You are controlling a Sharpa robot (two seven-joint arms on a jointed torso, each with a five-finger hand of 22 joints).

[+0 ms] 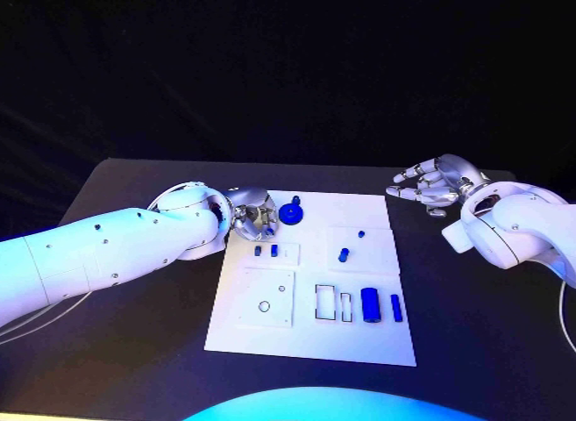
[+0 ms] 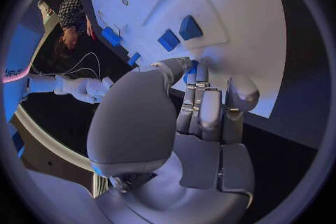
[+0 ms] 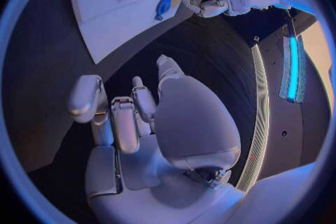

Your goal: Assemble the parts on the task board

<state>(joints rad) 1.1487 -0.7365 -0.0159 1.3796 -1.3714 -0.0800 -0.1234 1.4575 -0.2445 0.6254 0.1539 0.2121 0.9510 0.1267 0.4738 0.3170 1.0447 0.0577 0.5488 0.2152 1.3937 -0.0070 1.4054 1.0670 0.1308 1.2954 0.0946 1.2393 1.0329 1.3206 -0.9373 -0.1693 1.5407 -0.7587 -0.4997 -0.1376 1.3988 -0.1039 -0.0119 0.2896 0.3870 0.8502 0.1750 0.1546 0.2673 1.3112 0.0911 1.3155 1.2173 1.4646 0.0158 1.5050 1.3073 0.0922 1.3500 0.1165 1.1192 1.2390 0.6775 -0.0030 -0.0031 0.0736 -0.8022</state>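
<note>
blue disc part (image 1: 292, 214) just beside left hand (image 1: 251, 221) fingers (image 1: 267, 230); contact unclear.

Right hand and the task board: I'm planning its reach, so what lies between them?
Nothing: in the head view only bare black table separates the right hand from the task board. The right wrist view shows the same bare stretch.
</note>
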